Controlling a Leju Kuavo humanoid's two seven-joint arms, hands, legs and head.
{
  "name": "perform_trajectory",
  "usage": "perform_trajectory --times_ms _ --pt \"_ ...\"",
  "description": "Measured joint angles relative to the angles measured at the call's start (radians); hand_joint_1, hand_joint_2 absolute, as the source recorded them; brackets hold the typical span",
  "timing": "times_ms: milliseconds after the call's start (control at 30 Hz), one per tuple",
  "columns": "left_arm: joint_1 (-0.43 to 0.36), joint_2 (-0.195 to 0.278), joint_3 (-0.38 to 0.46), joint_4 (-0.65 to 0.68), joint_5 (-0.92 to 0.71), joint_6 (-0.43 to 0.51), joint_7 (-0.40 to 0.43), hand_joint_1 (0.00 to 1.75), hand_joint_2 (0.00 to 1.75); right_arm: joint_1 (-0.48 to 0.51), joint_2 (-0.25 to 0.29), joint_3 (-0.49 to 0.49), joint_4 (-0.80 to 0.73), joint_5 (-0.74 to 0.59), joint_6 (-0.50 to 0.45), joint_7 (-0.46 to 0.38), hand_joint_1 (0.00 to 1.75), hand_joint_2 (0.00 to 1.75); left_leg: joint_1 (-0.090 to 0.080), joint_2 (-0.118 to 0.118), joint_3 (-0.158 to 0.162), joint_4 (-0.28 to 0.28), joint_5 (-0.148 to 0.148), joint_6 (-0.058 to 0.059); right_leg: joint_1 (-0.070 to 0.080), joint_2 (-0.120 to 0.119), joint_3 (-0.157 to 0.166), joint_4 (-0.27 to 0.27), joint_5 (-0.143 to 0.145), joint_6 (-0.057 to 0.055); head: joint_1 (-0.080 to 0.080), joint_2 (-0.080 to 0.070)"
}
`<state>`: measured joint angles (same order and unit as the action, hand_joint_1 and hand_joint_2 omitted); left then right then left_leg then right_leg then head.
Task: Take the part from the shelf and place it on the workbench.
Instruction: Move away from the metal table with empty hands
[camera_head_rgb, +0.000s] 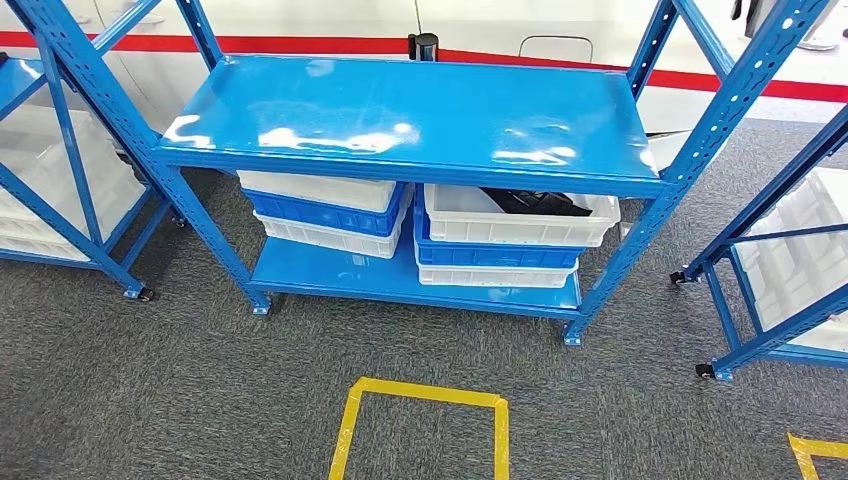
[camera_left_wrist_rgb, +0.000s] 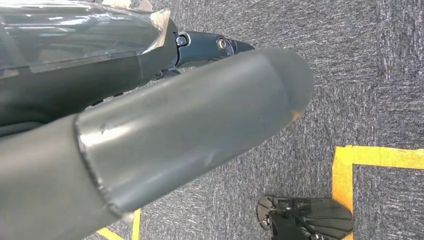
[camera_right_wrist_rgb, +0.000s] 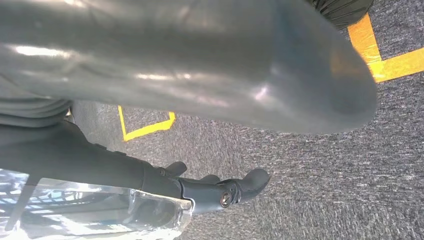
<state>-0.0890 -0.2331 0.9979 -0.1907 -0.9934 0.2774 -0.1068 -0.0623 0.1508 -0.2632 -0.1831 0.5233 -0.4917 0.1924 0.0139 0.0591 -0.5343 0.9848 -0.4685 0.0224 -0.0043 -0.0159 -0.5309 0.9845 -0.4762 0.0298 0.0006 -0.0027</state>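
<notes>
Reach low under the blue shelf (camera_head_rgb: 410, 120) for the dark part (camera_head_rgb: 535, 203) lying in the upper right white bin (camera_head_rgb: 515, 225), left hand (camera_left_wrist_rgb: 165, 140) and right hand (camera_right_wrist_rgb: 210, 190) both released, hanging over carpet.

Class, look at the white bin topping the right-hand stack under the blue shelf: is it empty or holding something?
Holding something. The top white bin on the right stack has a dark object showing above its rim; what it is cannot be told.

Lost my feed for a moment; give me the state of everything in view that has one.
Blue metal shelf: top level bare.
White plastic crate: topmost of right stack, holds a black part.
Left hand: holds nothing, over carpet.
Right hand: holds nothing, over carpet.
</notes>
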Motion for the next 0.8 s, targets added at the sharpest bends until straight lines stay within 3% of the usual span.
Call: perform_trajectory --times_ms 133,667,800 --pt "0.0 0.0 0.0 0.0 0.0 0.0 0.0 0.0 0.0 0.0 0.0 0.001 0.0 0.0 0.0 0.0 0.0 0.0 -0.001 0.0 0.0 0.0 0.0 -0.006 0.003 0.0 -0.002 0.0 0.0 0.0 0.0 0.0" --pt "0.0 0.001 0.0 0.0 -0.001 0.0 -0.008 0.0 0.0 0.0 0.0 0.009 0.0 0.009 0.001 0.003 0.0 0.0 -0.011 0.0 -0.001 0.001 -0.001 -0.006 -0.007 -0.001 -0.001 -0.001 0.001 0.001 0.0 0.0" --pt "0.0 0.002 0.0 0.0 0.0 0.003 -0.008 0.0 0.0 0.0 0.002 0.01 0.0 0.017 0.002 0.003 0.0 0.0 -0.008 -0.003 0.006 -0.016 0.01 0.014 -0.013 -0.004 0.005 -0.011 0.008 0.016 -0.001 0.0"
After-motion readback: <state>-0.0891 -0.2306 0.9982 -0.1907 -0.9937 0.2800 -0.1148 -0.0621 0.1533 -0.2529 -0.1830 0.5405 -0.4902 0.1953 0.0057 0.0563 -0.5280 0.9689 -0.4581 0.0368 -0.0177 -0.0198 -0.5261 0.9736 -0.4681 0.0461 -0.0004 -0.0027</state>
